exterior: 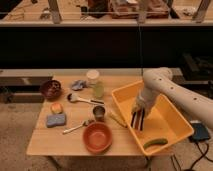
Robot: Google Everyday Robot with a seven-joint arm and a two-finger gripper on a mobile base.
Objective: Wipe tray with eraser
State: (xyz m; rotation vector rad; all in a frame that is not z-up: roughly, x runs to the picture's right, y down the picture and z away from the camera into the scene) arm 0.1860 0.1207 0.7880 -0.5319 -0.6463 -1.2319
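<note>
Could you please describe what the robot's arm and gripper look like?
The arm is a thick, smooth, off-white tube with a rounded elbow joint and no visible cables, but small dark dots along its surface. It narrows to a pale wrist that ends in a dark gripper, which is over the yellow tray.

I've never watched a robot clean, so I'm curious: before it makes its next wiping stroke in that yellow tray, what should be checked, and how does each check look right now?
1. Tool inside the tray: ok, over its left half.
2. Grip on the eraser: not ok, the gripper is part open and holds nothing.
3. Eraser touching the tray floor: cannot tell.
4. Wiping path free: not ok, a green piece lies by the near wall.
5. Nearby cup outside the tray: ok, apart from its left wall.
</note>
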